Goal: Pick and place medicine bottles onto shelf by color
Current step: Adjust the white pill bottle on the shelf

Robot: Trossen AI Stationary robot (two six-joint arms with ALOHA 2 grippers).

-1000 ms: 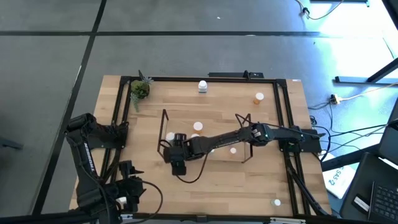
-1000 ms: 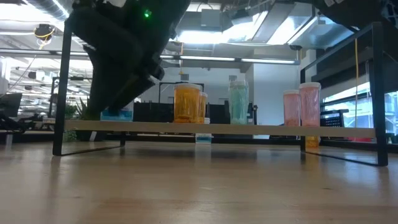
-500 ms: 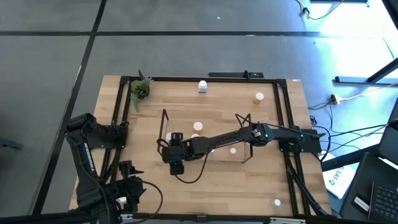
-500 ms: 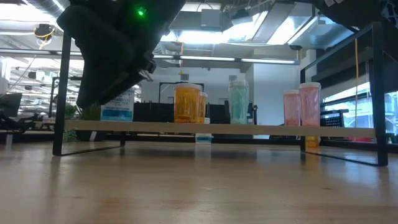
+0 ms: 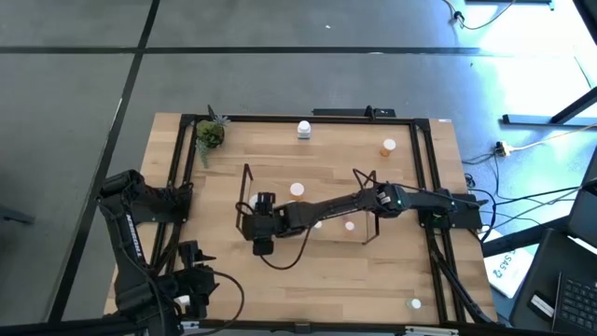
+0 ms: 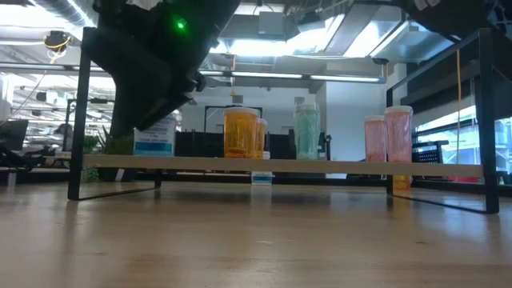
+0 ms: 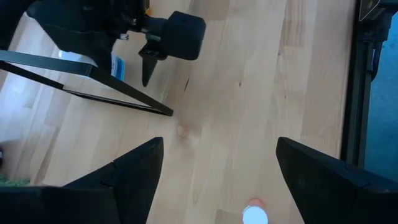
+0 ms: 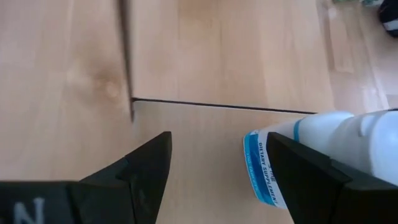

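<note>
The shelf [image 5: 308, 210] stands mid-table; its board [image 6: 280, 166] carries upright orange [image 6: 242, 132], teal [image 6: 306, 132] and pink [image 6: 388, 136] medicine bottles. At its left end a white bottle with a blue label [image 6: 154, 138] [image 8: 311, 155] stands on the board. My right gripper [image 8: 217, 137] [image 5: 257, 215] hangs open over that end, and the bottle is beside one finger [image 8: 323, 180]. My left gripper [image 7: 219, 142] waits open at the near left [image 5: 191, 280]. My right gripper is open next to the white bottle's labelled side [image 8: 261, 168]. One finger stands in front of the bottle in the right wrist view, so I cannot tell whether it touches it.
A white bottle [image 5: 304, 128] and an orange one [image 5: 388, 146] stand on the table behind the shelf, and another [image 5: 415, 303] at the near right. A small white-capped bottle [image 7: 255, 215] lies below my left gripper. A potted plant [image 5: 210, 135] is at the far left corner.
My right gripper has turned a little at the shelf's left end and now uncovers more of the white bottle in the low view. The bottle stays upright on the board.
</note>
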